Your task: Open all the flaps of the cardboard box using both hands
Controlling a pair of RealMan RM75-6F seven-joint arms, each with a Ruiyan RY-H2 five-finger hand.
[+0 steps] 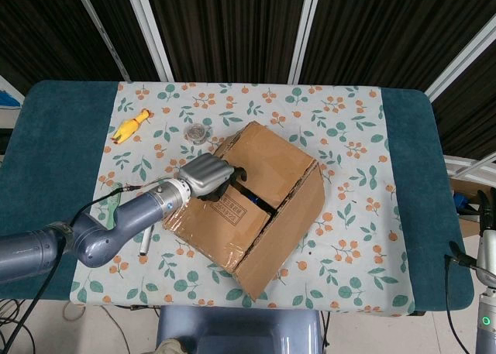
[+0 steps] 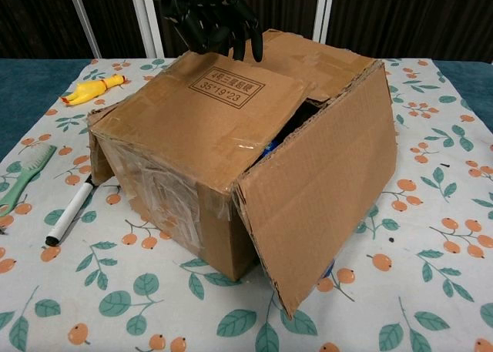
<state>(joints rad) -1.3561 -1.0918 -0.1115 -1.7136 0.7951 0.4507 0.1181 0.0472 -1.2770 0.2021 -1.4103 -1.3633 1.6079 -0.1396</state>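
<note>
The cardboard box [image 1: 291,185] [image 2: 185,206] sits mid-table on the leaf-print cloth. My left hand [image 1: 207,174] [image 2: 209,15] is at the inner edge of the printed top flap [image 1: 225,213] [image 2: 219,105], with its fingers curled over that edge, and the flap is tilted up. A dark gap shows between this flap and the far top flap [image 1: 267,159] [image 2: 323,59], which lies nearly flat. The near-right flap [image 1: 288,231] [image 2: 323,190] hangs open down the box's side. My right hand is at the far right edge of the head view.
A yellow rubber chicken [image 1: 129,127] [image 2: 92,88] and a small clear round lid [image 1: 199,131] lie at the back left. A green comb [image 1: 111,196] [image 2: 23,175] and a white marker [image 1: 145,242] [image 2: 73,209] lie left of the box.
</note>
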